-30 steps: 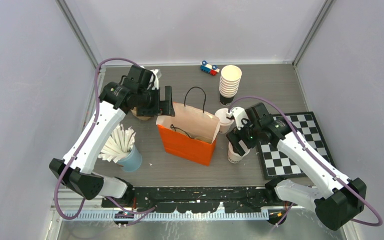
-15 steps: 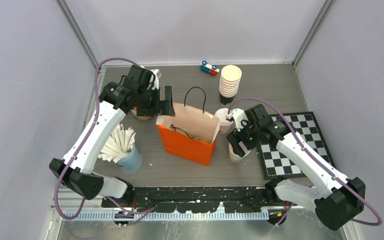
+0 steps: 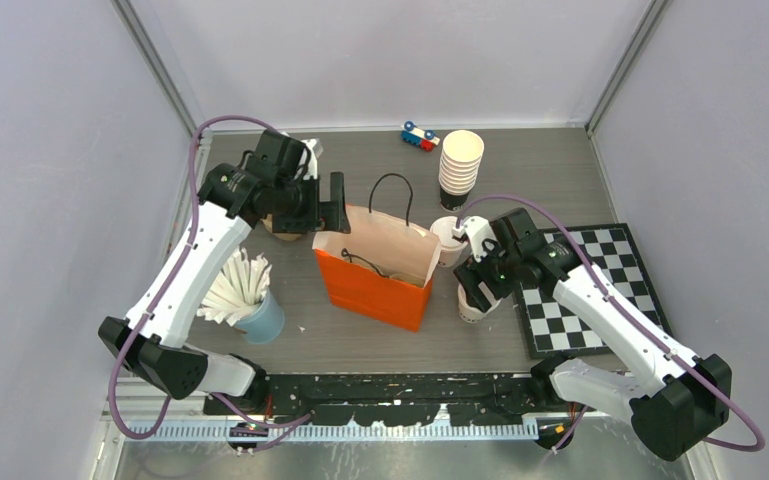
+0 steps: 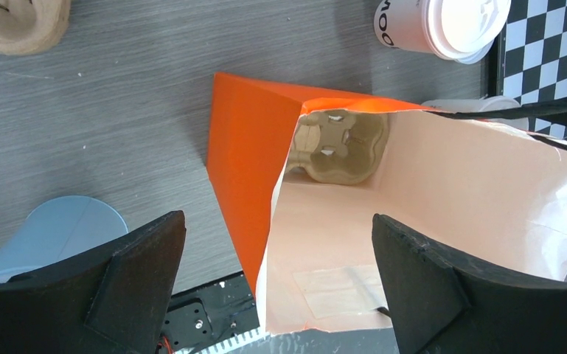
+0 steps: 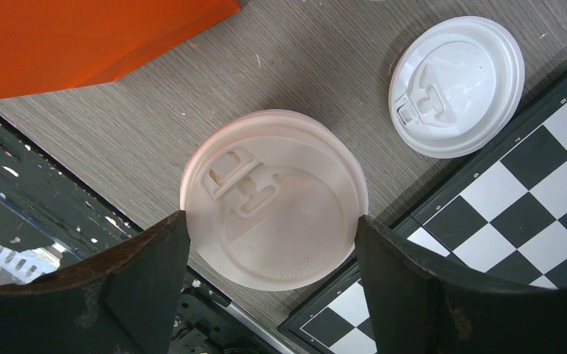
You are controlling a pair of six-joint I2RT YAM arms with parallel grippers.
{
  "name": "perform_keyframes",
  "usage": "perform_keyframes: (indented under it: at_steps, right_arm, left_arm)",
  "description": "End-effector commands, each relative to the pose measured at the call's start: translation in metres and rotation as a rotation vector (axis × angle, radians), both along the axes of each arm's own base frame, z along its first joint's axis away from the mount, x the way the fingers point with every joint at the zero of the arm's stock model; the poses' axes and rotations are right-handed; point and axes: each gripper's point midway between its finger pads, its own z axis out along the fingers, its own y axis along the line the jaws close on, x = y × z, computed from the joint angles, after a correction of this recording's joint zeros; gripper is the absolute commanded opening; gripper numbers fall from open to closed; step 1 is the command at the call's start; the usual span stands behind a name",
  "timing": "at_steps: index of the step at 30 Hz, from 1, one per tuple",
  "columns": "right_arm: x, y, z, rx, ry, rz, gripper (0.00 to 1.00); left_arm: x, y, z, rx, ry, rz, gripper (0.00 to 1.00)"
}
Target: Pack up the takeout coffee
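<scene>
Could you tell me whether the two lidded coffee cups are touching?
Apart. The right wrist view shows bare table between the nearer cup and the farther cup.

— How many lidded coffee cups (image 5: 273, 199) (image 5: 457, 85)?
— Two counted
— Bags?
— One orange bag (image 3: 372, 290); two cardboard carriers (image 4: 335, 144) sighted
— Remaining items?
— One stack of lidless cups (image 3: 459, 165), one blue cup of sticks (image 3: 265, 320), one toy car (image 3: 419, 136), one chessboard (image 3: 615, 250)

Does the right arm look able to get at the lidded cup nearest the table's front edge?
Yes: the right pincer is already closed on that cup, one tip on each side of it.
</scene>
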Motion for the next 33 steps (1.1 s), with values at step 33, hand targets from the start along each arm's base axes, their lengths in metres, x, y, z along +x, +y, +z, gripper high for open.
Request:
perform_keyframes:
  at_steps: [33]
  right_arm:
    - [0.025, 0.000, 0.043, 0.018, -0.129, -0.052, 0.73]
  left_arm:
    - [0.008, -0.007, 0.011, -0.011, -0.014, -0.070, 0.78]
